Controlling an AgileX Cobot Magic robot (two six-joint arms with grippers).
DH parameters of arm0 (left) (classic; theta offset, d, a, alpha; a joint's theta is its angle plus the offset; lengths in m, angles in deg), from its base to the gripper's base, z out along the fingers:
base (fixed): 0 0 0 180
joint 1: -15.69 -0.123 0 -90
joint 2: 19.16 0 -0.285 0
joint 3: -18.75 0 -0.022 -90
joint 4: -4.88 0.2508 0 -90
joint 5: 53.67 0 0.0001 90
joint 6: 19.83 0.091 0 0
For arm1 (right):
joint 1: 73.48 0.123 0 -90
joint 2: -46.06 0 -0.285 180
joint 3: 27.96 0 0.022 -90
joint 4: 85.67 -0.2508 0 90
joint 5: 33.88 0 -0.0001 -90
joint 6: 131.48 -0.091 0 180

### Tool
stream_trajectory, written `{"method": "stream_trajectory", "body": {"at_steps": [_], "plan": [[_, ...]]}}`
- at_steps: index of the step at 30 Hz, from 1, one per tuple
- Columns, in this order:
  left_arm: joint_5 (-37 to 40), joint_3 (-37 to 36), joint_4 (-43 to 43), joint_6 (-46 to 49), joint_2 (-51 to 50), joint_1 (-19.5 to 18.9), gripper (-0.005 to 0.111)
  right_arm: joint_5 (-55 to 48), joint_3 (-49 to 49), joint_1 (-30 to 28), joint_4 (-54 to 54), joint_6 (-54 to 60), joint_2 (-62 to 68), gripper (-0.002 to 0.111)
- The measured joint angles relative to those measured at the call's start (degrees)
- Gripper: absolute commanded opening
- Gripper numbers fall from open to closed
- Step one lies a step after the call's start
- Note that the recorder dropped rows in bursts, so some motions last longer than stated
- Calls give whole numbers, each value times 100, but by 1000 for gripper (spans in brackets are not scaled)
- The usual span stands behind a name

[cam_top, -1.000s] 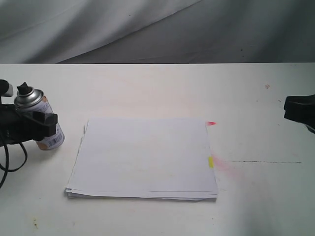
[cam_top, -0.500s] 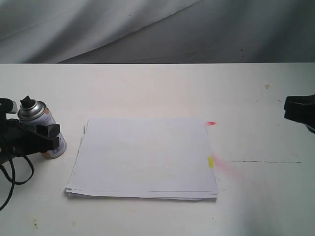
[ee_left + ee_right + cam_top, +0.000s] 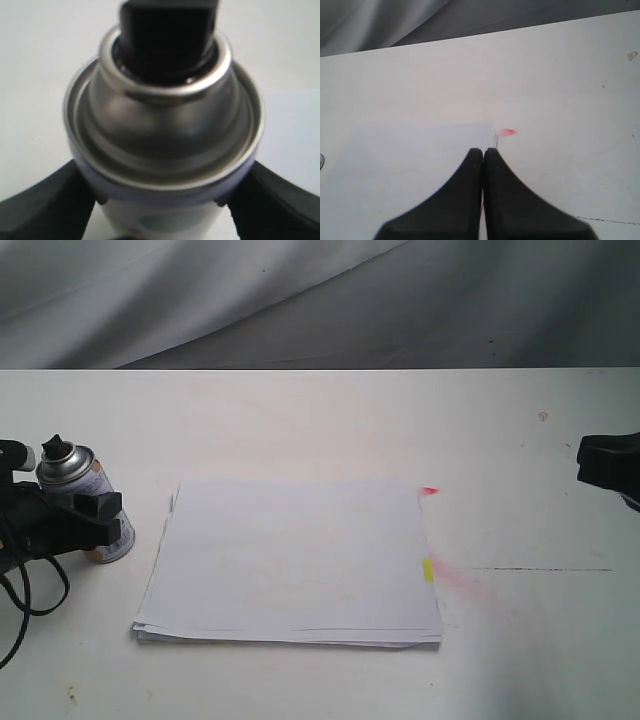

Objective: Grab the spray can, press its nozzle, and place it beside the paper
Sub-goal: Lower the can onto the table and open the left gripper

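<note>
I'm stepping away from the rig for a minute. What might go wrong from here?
1. The left end effector clamps the can around its body; a finger dragging on release might tip the narrow can.
2. The can stands close to the paper's edge, so a tipped can may roll onto the sheets.
3. Any bump on the exposed nozzle could spray the paper.

White tabletop (image 3: 300,420), matte, faintly scuffed; thin dark line (image 3: 540,569) and pink smear (image 3: 462,577) toward right side. Grey draped cloth backdrop (image 3: 300,300), softly creased.
</note>
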Motion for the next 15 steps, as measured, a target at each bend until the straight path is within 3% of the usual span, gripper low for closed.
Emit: {"method": "stream_trajectory", "body": {"at_steps": [4,6,15], "plan": [[0,0,0,0,0,0,49,0,0,0,0,0,0,0],[0,0,0,0,0,0,60,0,0,0,0,0,0,0],[-11,0,-79,-118,0,0,64,0,0,0,0,0,0,0]]}}
